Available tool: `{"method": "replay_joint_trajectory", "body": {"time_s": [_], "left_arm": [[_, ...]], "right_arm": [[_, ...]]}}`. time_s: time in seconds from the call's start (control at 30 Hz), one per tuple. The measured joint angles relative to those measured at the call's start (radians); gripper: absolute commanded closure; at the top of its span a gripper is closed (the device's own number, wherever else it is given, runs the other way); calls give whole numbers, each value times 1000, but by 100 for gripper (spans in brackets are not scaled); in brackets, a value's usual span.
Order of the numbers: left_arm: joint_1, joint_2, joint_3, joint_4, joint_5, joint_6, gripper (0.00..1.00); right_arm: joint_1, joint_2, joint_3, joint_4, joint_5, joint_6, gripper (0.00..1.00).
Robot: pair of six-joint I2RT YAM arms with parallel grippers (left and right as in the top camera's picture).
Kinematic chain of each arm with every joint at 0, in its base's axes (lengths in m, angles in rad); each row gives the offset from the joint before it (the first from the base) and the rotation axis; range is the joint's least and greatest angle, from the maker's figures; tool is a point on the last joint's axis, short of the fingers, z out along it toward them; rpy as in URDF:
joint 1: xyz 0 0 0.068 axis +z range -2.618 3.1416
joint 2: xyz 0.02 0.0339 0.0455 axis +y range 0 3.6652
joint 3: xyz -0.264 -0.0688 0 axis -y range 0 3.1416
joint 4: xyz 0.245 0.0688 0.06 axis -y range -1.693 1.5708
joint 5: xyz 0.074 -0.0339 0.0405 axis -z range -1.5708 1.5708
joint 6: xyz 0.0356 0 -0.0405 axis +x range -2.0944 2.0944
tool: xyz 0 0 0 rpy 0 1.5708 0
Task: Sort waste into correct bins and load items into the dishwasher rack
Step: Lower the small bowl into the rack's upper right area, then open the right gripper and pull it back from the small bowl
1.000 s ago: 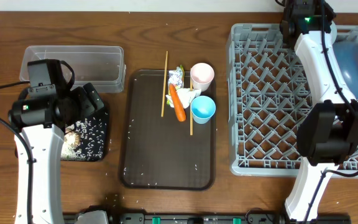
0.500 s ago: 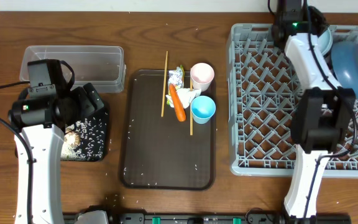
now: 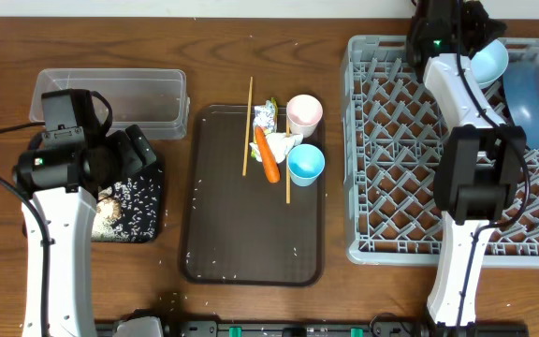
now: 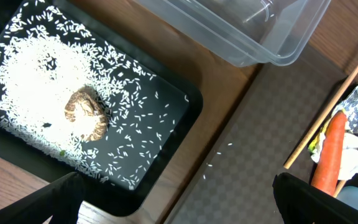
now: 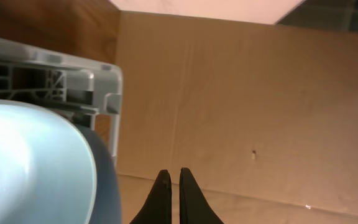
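We see the right arm has swung to the far corner of the large grey plastic lattice rack [image 3: 382,140], uncovering the small light-blue bowl [image 3: 489,61] parked there. Right gripper [image 5: 171,175] fingers together, empty; left gripper [image 4: 179,190] spread wide. That bowl's loaded, we reckon; pale pink cup [image 3: 304,110] next.

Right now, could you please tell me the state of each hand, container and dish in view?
Left hand: open, empty.
Right hand: shut, empty.
Clear tub: looks empty.
Black tray: holds rice and a brown scrap.
Small light-blue bowl: tilted in rack.
Large blue bowl: tilted in rack.
Pink cup: upright, on brown tray.
Light-blue cup: upright, on brown tray.
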Motion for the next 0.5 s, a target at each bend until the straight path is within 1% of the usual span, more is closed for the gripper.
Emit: {"method": "replay_joint_trajectory", "body": {"time_s": [0.17, 0.27, 0.3, 0.33, 0.4, 0.47, 0.5], "left_arm": [[0, 0, 0, 0, 0, 0, 2], [0, 0, 0, 0, 0, 0, 2], [0, 0, 0, 0, 0, 0, 2], [0, 0, 0, 0, 0, 0, 2], [0, 0, 1, 0, 0, 0, 2], [0, 0, 1, 0, 0, 0, 2], [0, 0, 1, 0, 0, 0, 2]], "right_arm": [[20, 0, 0, 61, 45, -33, 98], [41, 0, -2, 172, 82, 3, 71], [48, 0, -4, 233, 110, 14, 59], [55, 0, -4, 274, 129, 30, 51], [69, 0, -4, 388, 185, 43, 39], [81, 0, -3, 451, 218, 31, 33], [86, 0, -3, 492, 231, 12, 27]]}}
